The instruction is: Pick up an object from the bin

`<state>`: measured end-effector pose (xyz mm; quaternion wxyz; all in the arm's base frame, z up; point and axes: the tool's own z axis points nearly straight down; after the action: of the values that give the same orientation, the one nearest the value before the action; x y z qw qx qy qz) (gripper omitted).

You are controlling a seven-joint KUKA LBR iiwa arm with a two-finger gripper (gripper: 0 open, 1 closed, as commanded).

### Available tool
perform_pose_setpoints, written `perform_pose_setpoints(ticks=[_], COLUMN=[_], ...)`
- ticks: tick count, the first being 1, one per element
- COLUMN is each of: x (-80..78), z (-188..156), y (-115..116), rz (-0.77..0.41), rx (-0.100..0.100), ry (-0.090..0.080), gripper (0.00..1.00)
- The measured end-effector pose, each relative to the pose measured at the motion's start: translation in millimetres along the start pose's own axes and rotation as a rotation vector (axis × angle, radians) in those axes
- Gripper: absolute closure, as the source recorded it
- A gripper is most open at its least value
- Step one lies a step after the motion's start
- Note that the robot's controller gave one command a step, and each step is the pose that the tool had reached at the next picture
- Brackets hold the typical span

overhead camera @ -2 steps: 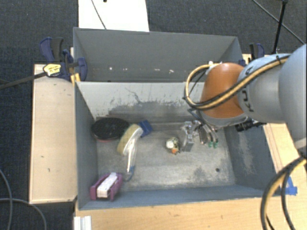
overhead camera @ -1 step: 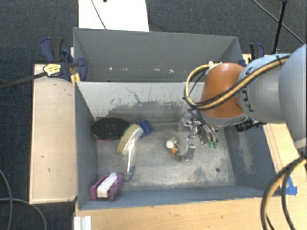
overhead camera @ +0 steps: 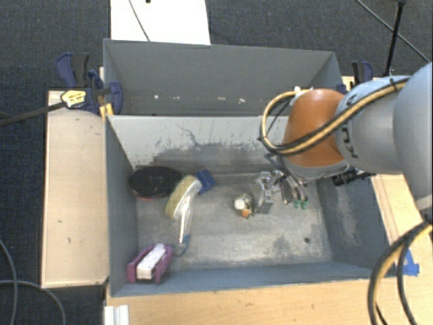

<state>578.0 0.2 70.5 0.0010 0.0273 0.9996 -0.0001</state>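
Note:
My gripper (overhead camera: 265, 198) hangs low over the middle of the bin floor, under the orange cover. Its metal fingers (overhead camera: 269, 189) point down and left. Just left of the fingertips lies a small whitish round thing with an orange spot (overhead camera: 241, 205), close to or touching them. Whether anything is between the fingers I cannot make out. Further left a pale yellow brush with a blue end and a clear handle (overhead camera: 184, 198) lies slanted.
A black round disc (overhead camera: 154, 181) lies at the back left of the floor. A purple and white block (overhead camera: 149, 263) sits in the front left corner. The arm and its cables cover the bin's back right part.

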Motion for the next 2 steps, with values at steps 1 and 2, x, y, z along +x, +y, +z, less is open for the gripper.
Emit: perform_pose_setpoints(ticks=[1,2], x=[0.0,35.9], z=[0.0,0.3], y=[0.0,25.2], rz=[-0.001,-0.063], rx=[0.0,-0.001], ry=[0.0,0.003], gripper=[0.0,0.0])
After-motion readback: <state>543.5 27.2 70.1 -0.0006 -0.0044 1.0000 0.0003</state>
